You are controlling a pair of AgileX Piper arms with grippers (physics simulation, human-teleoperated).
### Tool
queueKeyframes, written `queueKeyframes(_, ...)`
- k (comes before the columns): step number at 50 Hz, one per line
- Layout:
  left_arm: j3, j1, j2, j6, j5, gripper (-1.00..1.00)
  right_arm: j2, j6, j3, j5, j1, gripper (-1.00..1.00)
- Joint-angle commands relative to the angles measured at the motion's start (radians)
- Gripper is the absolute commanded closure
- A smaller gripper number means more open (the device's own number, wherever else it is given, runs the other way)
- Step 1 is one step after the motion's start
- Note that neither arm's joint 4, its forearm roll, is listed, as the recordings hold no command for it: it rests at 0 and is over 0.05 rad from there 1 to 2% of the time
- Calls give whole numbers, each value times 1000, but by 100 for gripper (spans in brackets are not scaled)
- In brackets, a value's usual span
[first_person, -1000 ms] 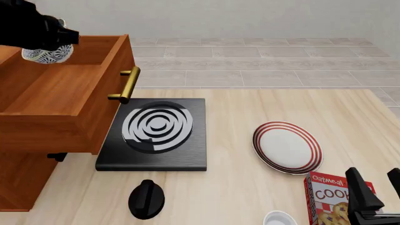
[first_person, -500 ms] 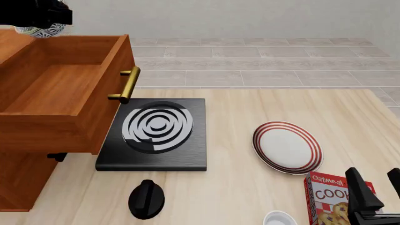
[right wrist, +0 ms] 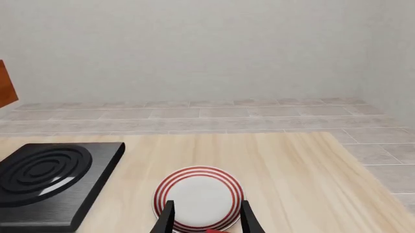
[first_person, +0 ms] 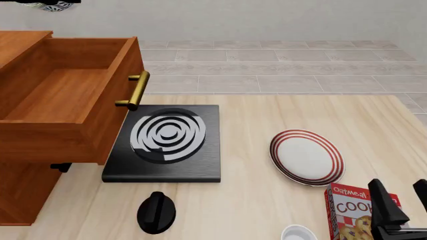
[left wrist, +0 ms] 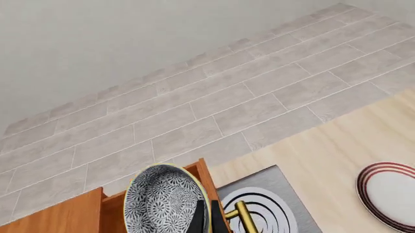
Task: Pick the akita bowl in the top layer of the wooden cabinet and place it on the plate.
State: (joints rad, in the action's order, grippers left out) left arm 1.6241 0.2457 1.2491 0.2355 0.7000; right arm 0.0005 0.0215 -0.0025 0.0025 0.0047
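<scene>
The akita bowl (left wrist: pixel 163 204), dark speckled with a pale rim, hangs tilted above the open top layer (first_person: pixel 67 95) of the wooden cabinet (first_person: pixel 20 190). My left gripper (left wrist: pixel 207 221) is shut on the bowl's rim. In the front view only a sliver of the akita bowl (first_person: pixel 57 5) shows at the top left edge. The drawer's inside is bare. The plate (first_person: pixel 307 157), white with red rings, lies on the table at the right. My right gripper (right wrist: pixel 207 219) stands open and empty low at the front right, with the plate (right wrist: pixel 198 198) just ahead of it.
A black stove (first_person: pixel 167 142) with a grey ringed burner sits beside the cabinet, under the drawer's brass handle (first_person: pixel 135 90). Near the front edge are a black knob-like object (first_person: pixel 156 212), a plain white bowl (first_person: pixel 298 233) and a cookie box (first_person: pixel 357 215) next to the right gripper.
My left gripper has risen with the bowl, up out of the drawer and almost past the front view's top edge. The right arm has not moved.
</scene>
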Motion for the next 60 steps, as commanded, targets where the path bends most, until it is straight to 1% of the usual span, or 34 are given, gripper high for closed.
queueKeyframes(1, 45, 64, 1, 1, -25, 100, 0, -5, 0, 1, 3, -100)
queueKeyframes(5, 55, 102, 2, 13, -43, 100, 0, -6, 0, 1, 4, -100)
queueKeyframes(10, 69, 143, 8, 8, -42, 100, 0, -9, 1, 2, 5, -100)
queueKeyframes(23, 37, 221, 11, 30, -74, 100, 6, -11, 0, -5, 7, -100)
queueKeyframes(28, 50, 243, 19, 33, -75, 100, 14, -10, 0, -8, 7, -100)
queueKeyframes(32, 54, 281, 26, 33, -80, 100, 2, -7, 0, 6, 8, -100)
queueKeyframes(40, 93, 326, 39, 25, -75, 100, 0, -9, 0, 5, 4, -100)
queueKeyframes(60, 79, 405, 74, 7, -115, 100, 1, -20, 0, 1, 11, -100)
